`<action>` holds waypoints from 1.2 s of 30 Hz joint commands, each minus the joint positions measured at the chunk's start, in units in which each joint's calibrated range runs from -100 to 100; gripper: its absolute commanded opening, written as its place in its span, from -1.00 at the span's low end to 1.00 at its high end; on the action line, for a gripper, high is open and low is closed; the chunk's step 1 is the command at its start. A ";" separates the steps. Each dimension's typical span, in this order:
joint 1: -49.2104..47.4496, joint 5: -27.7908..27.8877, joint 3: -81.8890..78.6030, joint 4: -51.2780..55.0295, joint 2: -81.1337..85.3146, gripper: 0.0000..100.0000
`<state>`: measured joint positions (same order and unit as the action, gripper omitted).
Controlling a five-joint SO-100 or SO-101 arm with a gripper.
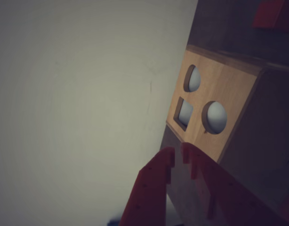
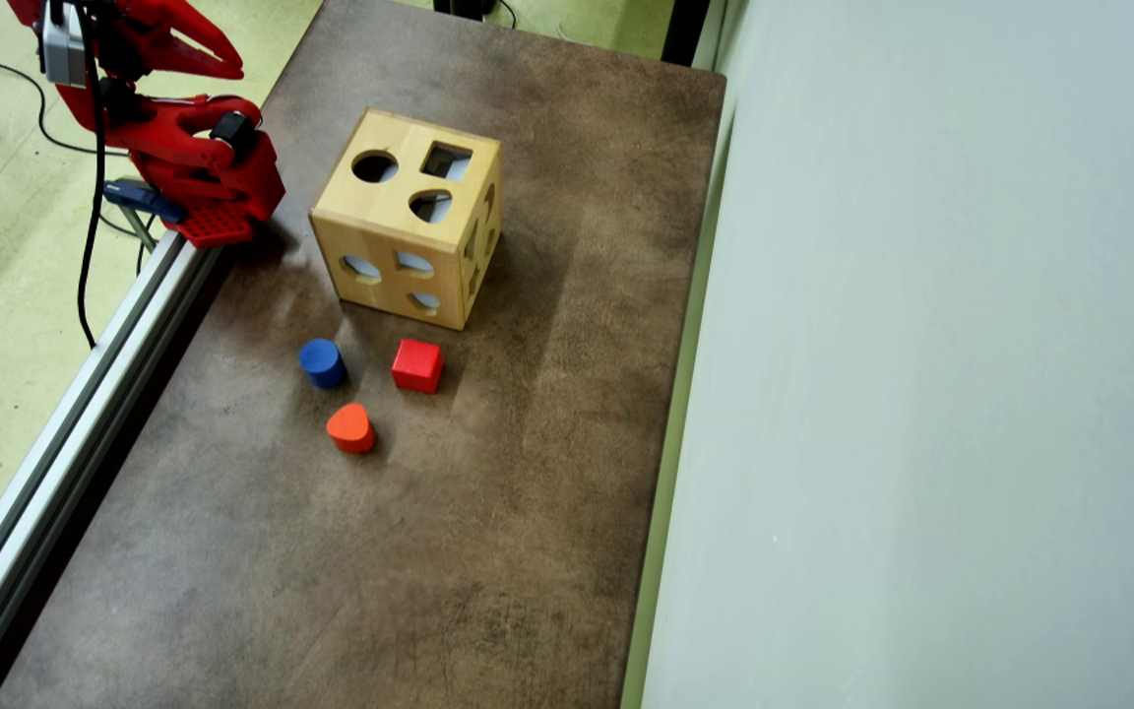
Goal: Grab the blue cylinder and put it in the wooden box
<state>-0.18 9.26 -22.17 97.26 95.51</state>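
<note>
The blue cylinder [image 2: 322,362] stands upright on the brown table, just in front of the wooden box [image 2: 408,230]; it is out of the wrist view. The box has round, square and other holes in its top and sides, and it also shows in the wrist view [image 1: 215,101]. My red gripper [image 2: 227,64] is folded back at the table's far left corner, well away from the cylinder. In the wrist view the gripper [image 1: 180,154] has its fingertips almost together with nothing between them, and it points towards the box's corner.
A red cube [image 2: 417,365] and an orange-red teardrop block [image 2: 350,427] lie beside the cylinder. An aluminium rail [image 2: 85,394] runs along the table's left edge. A pale wall [image 2: 921,394] bounds the right side. The arm's base [image 2: 218,187] is clamped at the far left.
</note>
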 commanded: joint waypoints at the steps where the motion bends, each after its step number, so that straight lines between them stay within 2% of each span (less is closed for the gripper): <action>1: -0.27 -0.05 0.34 0.57 -0.09 -0.92; 18: 0.55 0.00 1.24 0.09 -1.96 -0.91; 24: 0.55 0.10 2.76 0.09 -12.58 -0.91; 30: 0.70 -0.05 16.26 0.09 -24.04 -0.91; 36: 9.54 -0.05 21.36 0.57 -35.68 -0.91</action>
<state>4.13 9.26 -3.12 97.26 66.27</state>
